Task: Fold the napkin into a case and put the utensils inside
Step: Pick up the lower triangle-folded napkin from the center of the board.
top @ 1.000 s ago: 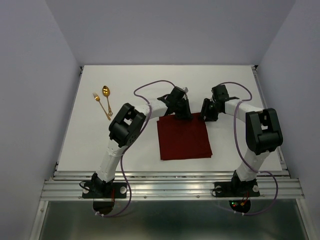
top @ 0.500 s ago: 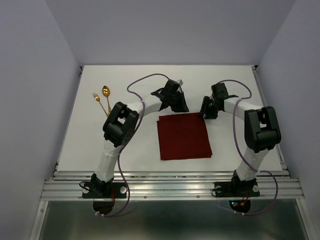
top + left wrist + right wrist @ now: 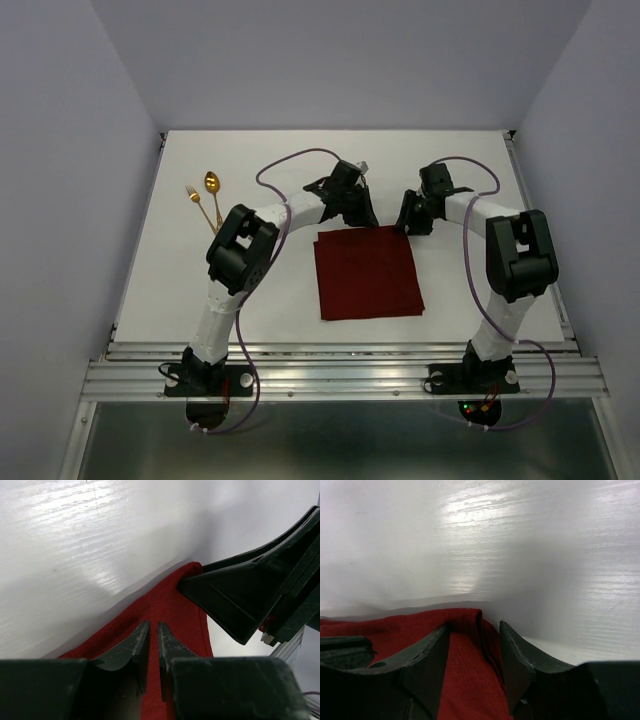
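The napkin point(image 3: 368, 272) lies flat around the middle of the surface point(image 3: 480, 170), a little toward its near edge. Both my grippers are at the napkin's far edge. My left gripper point(image 3: 358, 215) is over the far edge, right of its middle, with its fingers point(image 3: 135, 647) drawn almost together, only a thin slit between them. I cannot tell whether any cloth is caught there. My right gripper point(image 3: 412, 222) straddles the far right corner, its jaws apart, and a raised fold of cloth stands between them. The spoon point(image 3: 213, 190) and fork point(image 3: 203, 210) lie side by side near the surface's far left corner.
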You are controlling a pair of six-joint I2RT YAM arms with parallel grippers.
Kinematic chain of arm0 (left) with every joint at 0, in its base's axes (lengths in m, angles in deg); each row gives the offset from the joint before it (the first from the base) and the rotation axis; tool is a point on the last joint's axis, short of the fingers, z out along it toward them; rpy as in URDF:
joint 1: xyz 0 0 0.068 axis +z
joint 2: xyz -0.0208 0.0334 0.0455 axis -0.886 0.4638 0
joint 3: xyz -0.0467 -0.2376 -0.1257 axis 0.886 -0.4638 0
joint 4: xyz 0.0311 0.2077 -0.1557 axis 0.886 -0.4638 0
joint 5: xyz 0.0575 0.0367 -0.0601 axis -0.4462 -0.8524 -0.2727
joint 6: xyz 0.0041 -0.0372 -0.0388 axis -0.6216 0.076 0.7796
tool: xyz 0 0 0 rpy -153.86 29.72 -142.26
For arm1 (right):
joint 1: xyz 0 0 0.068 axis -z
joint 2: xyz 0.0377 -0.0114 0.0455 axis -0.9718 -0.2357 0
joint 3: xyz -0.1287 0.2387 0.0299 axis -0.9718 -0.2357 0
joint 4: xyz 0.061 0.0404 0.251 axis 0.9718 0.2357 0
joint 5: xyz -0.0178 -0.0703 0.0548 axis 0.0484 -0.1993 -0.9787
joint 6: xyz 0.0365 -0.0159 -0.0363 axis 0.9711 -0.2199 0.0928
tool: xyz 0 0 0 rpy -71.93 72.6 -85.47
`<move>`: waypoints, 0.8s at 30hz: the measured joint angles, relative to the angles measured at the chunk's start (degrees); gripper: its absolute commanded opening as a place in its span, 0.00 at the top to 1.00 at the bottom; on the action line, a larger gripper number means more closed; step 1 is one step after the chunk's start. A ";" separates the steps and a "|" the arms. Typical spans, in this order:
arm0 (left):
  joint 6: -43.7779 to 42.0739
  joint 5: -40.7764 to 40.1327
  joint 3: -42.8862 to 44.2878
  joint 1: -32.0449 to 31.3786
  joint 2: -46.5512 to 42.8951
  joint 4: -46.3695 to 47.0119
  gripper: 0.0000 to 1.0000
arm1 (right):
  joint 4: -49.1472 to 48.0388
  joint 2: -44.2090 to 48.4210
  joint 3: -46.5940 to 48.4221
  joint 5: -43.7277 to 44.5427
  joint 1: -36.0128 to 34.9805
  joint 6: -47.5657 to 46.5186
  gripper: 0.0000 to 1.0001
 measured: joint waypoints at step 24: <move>-0.55 -0.35 0.09 -0.37 3.87 -0.17 0.93 | -1.44 -1.51 0.52 -1.36 -0.83 0.52 0.99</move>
